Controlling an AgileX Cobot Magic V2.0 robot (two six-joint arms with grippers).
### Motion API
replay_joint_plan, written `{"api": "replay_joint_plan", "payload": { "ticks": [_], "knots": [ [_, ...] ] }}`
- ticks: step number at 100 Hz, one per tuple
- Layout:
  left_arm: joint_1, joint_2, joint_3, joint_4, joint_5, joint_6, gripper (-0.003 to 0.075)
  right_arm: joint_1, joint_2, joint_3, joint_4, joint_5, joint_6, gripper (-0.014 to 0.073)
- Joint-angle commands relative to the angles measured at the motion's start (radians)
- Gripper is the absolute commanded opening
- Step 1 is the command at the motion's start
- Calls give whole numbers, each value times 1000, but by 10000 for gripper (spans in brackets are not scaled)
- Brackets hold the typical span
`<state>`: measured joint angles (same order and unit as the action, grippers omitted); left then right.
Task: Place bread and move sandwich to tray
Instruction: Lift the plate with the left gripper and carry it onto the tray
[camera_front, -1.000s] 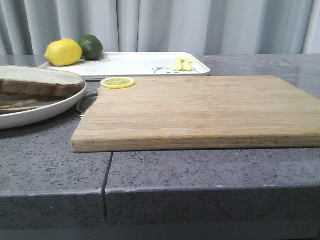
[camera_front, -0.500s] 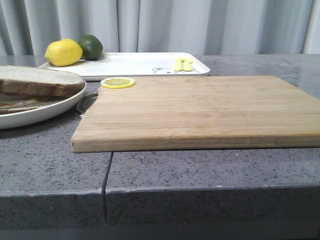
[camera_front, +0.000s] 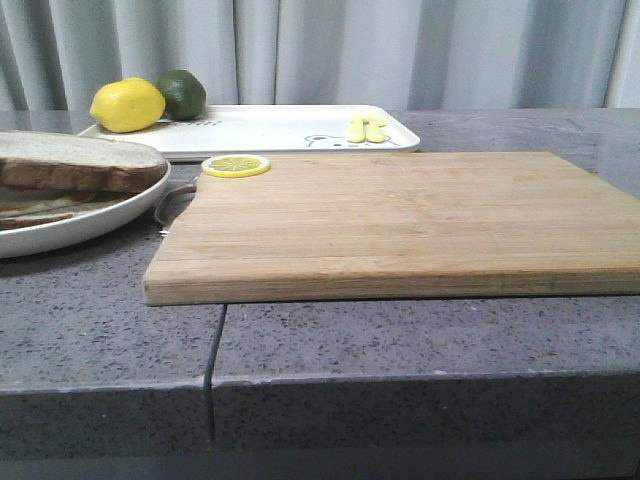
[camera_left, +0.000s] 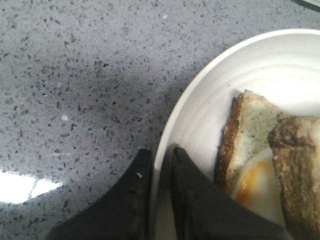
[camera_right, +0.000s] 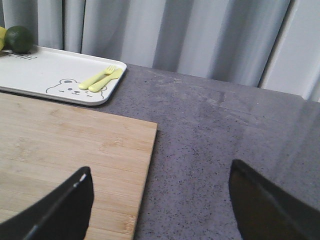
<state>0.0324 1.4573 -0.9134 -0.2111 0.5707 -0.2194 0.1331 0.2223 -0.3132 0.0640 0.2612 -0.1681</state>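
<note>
Grey speckled bench (camera_front: 400, 340) carried our sandwich (camera_left: 265, 165) on its plate (camera_left: 200, 125), whose rim our left hand (camera_left: 159, 165) pinched; our right hand (camera_right: 160, 200) hung spread above the cutting board (camera_right: 65, 150).

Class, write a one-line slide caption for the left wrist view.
Left end effector shut on the plate rim beside the sandwich.

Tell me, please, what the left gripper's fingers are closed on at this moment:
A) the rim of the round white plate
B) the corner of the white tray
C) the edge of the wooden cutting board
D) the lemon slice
A: in the left wrist view the left gripper has one dark finger on either side of the round white plate rim, beside the sandwich with its egg.
</note>
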Motion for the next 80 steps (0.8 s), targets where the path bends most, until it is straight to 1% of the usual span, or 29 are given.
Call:
{"api": "replay_joint_plan", "payload": {
  "ticks": [1, 19, 55, 80],
  "knots": [
    [-1, -19, -18, 5, -6, -6, -19, -6, 6, -26, -2, -81, 1, 552],
    [-1, -36, -18, -60, -4, -6, -19, -6, 6, -26, -2, -81, 1, 552],
    [-1, -173, -23, -235, -28, -6, -19, -6, 6, -26, -2, -81, 1, 552],
    [-2, -179, -110, -265, -2, -4, -19, -6, 6, -26, -2, -81, 1, 552]
  ]
}}
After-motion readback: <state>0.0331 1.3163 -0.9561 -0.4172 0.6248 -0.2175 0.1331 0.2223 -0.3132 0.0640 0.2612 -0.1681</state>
